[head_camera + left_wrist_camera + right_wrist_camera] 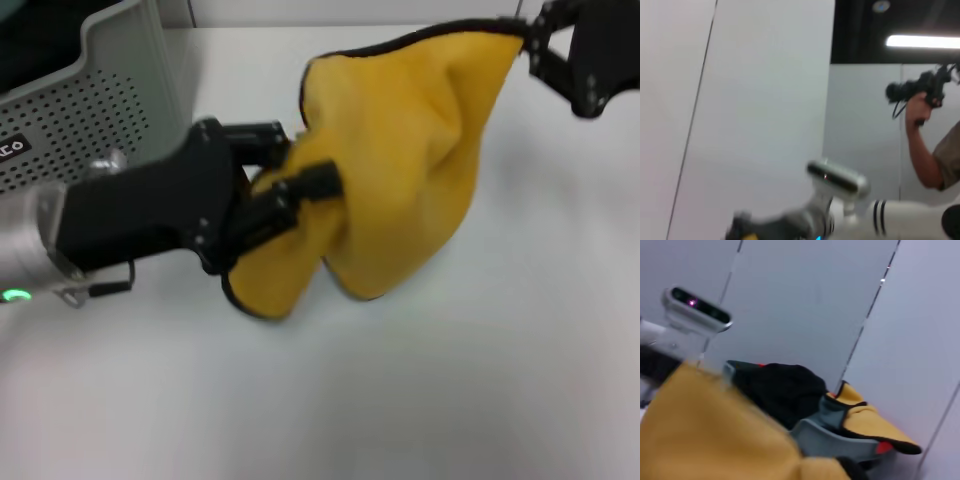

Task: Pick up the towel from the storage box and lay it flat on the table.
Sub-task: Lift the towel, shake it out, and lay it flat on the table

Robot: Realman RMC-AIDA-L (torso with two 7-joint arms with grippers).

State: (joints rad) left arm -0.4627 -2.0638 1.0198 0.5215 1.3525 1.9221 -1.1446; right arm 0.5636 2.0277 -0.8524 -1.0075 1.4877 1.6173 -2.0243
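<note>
The mustard-yellow towel [410, 150] hangs bunched over the white table [450, 400], stretched between both grippers. My left gripper [295, 160] comes in from the left and is shut on the towel's lower left folds. At the top right, my right gripper [527, 38] is shut on a black-trimmed corner and holds it high. The towel's lowest fold [265, 295] is close to the tabletop; contact cannot be told. The grey perforated storage box [90, 90] stands at the far left, behind the left arm. The right wrist view shows the towel [715, 435] up close.
In the right wrist view the storage box [820, 435] holds a black cloth [780, 390] and another yellow cloth [865, 420]. A person holding a camera [925, 130] stands beyond the table in the left wrist view. White tabletop spreads in front and to the right.
</note>
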